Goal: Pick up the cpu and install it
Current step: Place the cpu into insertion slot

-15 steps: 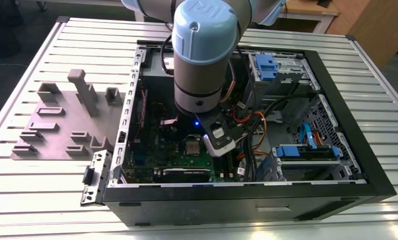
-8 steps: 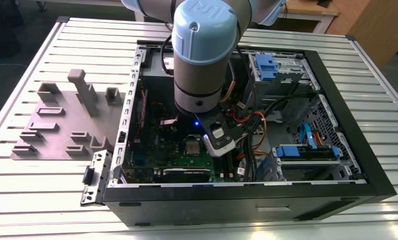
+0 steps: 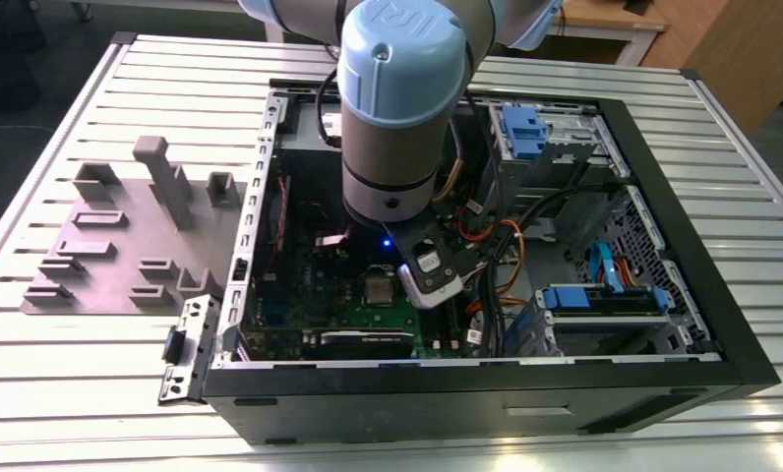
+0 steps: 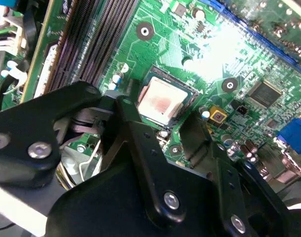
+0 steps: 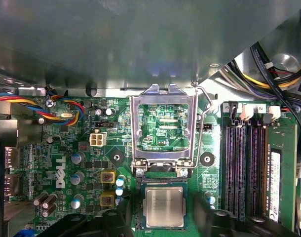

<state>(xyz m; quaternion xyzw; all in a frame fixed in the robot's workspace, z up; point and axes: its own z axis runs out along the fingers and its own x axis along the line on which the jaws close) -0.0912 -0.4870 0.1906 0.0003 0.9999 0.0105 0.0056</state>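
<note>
1. Looks like the end of the seating step, with the cpu [image 5: 164,207] lying flat and square in its socket [image 5: 163,181] on the green board [image 5: 37,158]. All set inside the open computer case [image 3: 497,418] on the slatted counter [image 3: 77,383].
2. Shows the fingers [image 5: 206,222] spread wide, one on each side of the cpu and apart from its edges in both wrist views. Gripping nothing, as far as can be judged.
3. Leaves the metal frame [image 5: 163,162] flipped up off the socket and its wire lever [image 5: 204,123] unlatched beside it. Judged as placed but not yet locked in.
4. Calls for a steady hand as the fingers close, so as not to nudge the cpu off its seat.
5. Calls for care over the tight space too, with the memory slots [image 5: 239,163] near on one side and small upright parts of the board near on the other.
6. Calls for checking that the cpu sits level before the frame is pressed down. Hard to confirm a perfect fit from here.
</note>
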